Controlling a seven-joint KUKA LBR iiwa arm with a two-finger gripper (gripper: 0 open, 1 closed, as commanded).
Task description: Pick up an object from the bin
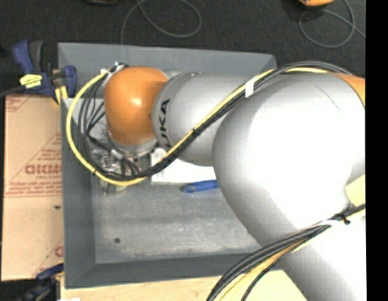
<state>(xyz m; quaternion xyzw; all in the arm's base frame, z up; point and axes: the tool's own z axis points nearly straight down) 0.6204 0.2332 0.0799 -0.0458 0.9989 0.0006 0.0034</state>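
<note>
Here, starting at the left, the bin point(78, 231) is showing bare grey floor along its left wall, and the gripper point(110, 172) is hanging low there beneath the orange wrist cover point(134, 105), ringed by a yellow cable point(71, 127). The wrist is hiding it, so I cannot tell whether it is open or closed, nor whether it is gripping anything. Just to its right a flat white piece point(172, 176) is lying on the floor, with a slim blue thing point(200, 186), perhaps a pen, beside it, both partly under the arm. In my judgement a good pick is calling for centring over one of these, closing across its narrow side and keeping clear of the wall
</note>
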